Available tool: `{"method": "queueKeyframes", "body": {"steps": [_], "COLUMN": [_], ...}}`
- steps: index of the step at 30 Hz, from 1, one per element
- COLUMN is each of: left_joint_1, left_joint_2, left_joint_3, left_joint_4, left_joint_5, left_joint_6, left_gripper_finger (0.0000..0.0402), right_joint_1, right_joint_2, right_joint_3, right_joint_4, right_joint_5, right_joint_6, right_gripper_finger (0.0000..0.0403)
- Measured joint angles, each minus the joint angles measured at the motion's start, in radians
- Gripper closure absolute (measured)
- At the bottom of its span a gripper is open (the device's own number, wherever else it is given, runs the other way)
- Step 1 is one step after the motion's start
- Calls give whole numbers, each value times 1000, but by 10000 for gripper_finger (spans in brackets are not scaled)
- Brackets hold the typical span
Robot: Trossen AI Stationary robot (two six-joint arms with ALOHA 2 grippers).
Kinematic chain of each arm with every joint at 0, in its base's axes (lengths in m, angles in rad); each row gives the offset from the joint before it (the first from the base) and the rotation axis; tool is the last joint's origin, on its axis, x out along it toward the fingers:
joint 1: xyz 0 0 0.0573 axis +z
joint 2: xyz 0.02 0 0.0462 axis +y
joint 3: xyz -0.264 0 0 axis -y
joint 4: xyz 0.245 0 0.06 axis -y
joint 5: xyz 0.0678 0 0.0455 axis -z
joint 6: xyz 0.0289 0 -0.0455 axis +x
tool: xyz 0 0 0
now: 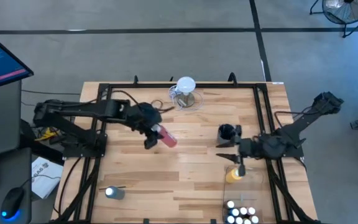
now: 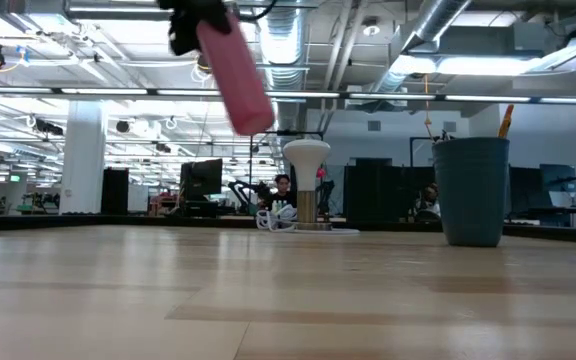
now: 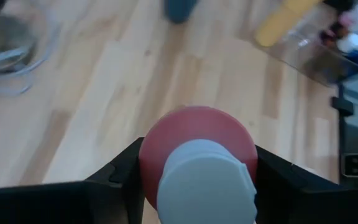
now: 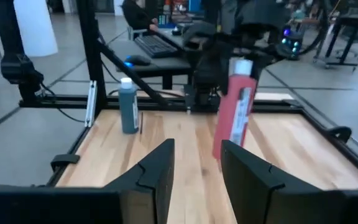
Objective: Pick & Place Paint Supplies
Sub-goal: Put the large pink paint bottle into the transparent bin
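A pink-red squeeze bottle (image 1: 167,137) with a white cap hangs above the table's middle, with my left gripper (image 1: 150,132) shut on it. In the low view the bottle (image 2: 236,75) slants, well clear of the tabletop. A blue bottle (image 1: 113,193) stands on its base near the front left. A yellow bottle (image 1: 234,175) and several small white-capped bottles (image 1: 241,214) sit at the front right. My right gripper (image 4: 194,174) is open with nothing between its fingers, just behind the yellow bottle (image 1: 227,155). My left gripper pinches the pink-red bottle's upper body just below the cap (image 3: 194,134) between its two fingers (image 3: 120,177), one on each side. The fingers slant down from the table's left. The bottle hangs below them, cap end up, tilted, lifted clear of the table.
A dark cup (image 1: 227,132) with a brush in it stands right of centre, close to my right gripper. A small lamp with a white round top (image 1: 185,92) stands at the far middle. Black rails (image 1: 179,85) frame the table. Bare wood lies under the hanging bottle.
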Motion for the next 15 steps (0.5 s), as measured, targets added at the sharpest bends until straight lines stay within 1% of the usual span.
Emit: {"method": "queueKeyframes", "body": {"steps": [2,4,8,15], "left_joint_1": [-31,-60,-118,-185], "left_joint_2": [52,104,190,282], "left_joint_3": [54,104,189,274], "left_joint_4": [0,-1,27,192], "left_joint_5": [0,1,0,23], "left_joint_6": [19,38,102,213], "left_gripper_finger": [217,217,217,217], "right_joint_1": [56,104,172,225], "right_joint_2": [-24,-45,-74,-68], "right_joint_3": [0,0,0,0], "right_joint_4": [-13,-14,-12,-8], "right_joint_5": [58,79,81,81], "right_joint_6": [2,3,40,91], "right_gripper_finger": [280,280,280,280]}}
